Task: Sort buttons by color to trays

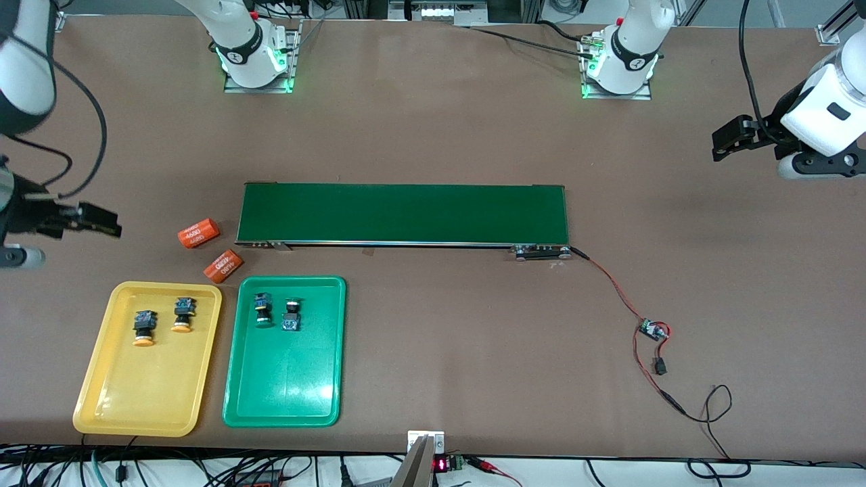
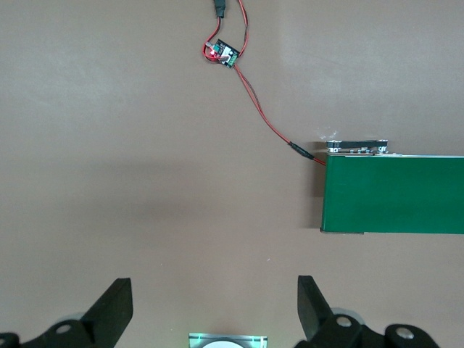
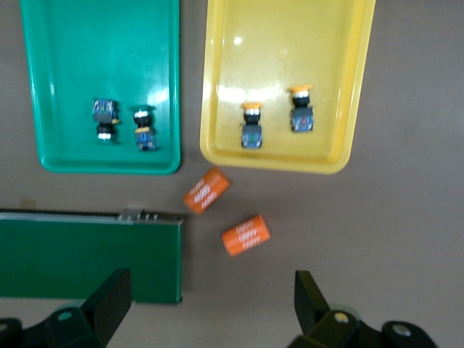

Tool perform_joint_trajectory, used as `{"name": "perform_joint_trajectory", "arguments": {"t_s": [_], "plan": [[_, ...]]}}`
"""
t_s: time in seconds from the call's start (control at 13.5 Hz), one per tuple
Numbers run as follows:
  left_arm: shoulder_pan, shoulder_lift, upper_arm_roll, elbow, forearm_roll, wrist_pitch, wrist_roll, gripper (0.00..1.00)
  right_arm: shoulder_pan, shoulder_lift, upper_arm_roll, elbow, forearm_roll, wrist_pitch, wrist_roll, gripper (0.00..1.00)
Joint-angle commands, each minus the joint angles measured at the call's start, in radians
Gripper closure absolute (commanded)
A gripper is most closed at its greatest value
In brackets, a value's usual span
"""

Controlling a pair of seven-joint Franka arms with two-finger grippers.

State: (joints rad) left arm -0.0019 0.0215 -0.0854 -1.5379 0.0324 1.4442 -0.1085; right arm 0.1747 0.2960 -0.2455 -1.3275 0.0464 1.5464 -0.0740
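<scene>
My right gripper (image 3: 210, 304): both finger tips in right wrist view, bases cut by frame edge. Same for my left gripper (image 2: 214, 308) in left wrist view. Conveyor belt (image 2: 395, 194) runs out of left wrist view; full length unseen there. White print on orange cylinders (image 1: 199, 233) too small to read surely. Green tray (image 3: 43, 109) and yellow tray (image 3: 217, 87) cropped in right wrist view.

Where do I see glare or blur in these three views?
Front view: bright glare spots on the green tray floor, fainter ones on the yellow tray. Right wrist view: soft focus, glare on the yellow tray floor, print on the orange cylinders unreadable. Left wrist view: even light, conveyor belt sharp.
</scene>
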Motion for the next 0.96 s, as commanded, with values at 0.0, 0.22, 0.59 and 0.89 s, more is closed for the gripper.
{"name": "perform_joint_trajectory", "arguments": {"t_s": [0.0,0.22,0.59,0.89], "plan": [[0.003,0.014,-0.002,0.033,-0.011,-0.027,0.023,0.00,-0.033,-0.055,-0.018,-0.041,0.015,-0.083,0.061,0.00],[0.003,0.014,-0.002,0.033,-0.011,-0.027,0.023,0.00,-0.034,-0.151,-0.018,-0.169,-0.006,0.036,0.054,0.00],[0.003,0.014,-0.002,0.033,-0.011,-0.027,0.023,0.00,-0.024,-0.218,-0.011,-0.265,-0.062,0.119,0.049,0.00],[0.003,0.014,-0.002,0.033,-0.011,-0.025,0.023,0.00,-0.020,-0.210,-0.006,-0.260,-0.054,0.133,0.054,0.00]]}}
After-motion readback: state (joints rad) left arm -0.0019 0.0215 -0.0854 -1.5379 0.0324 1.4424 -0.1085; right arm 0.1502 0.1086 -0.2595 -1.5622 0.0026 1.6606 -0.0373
